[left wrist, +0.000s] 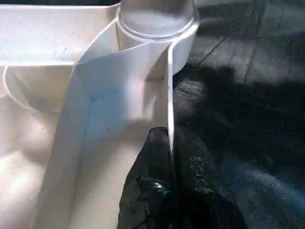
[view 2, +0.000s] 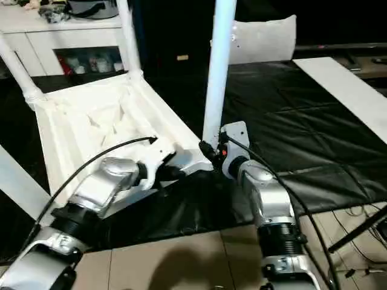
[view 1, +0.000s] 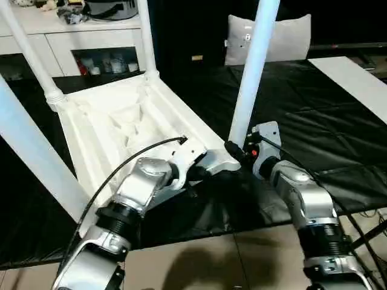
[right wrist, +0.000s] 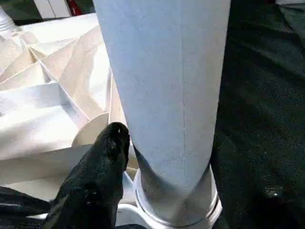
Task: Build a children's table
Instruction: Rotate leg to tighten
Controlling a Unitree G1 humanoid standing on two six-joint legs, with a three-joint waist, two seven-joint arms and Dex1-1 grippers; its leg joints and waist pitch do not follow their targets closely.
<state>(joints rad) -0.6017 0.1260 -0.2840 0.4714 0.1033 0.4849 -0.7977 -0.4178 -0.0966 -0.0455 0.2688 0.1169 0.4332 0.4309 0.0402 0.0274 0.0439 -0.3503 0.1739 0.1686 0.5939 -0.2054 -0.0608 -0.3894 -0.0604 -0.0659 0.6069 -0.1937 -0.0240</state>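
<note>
Left gripper (left wrist: 170, 157) clamps the inverted tabletop's (view 1: 115, 127) rim; right gripper (view 1: 237, 151) grasps a socketed leg (view 1: 251, 72).

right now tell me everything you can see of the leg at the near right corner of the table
The long white round plastic leg stands nearly upright in the round socket at the near right corner of the upturned white ribbed plastic tabletop, which lies on black sheeting. It is smooth, with a collar ring at its base and a faint seam down its length. The right gripper sits at its base, one black finger beside it. The left gripper pinches the tabletop's rim just below the socket.
</note>
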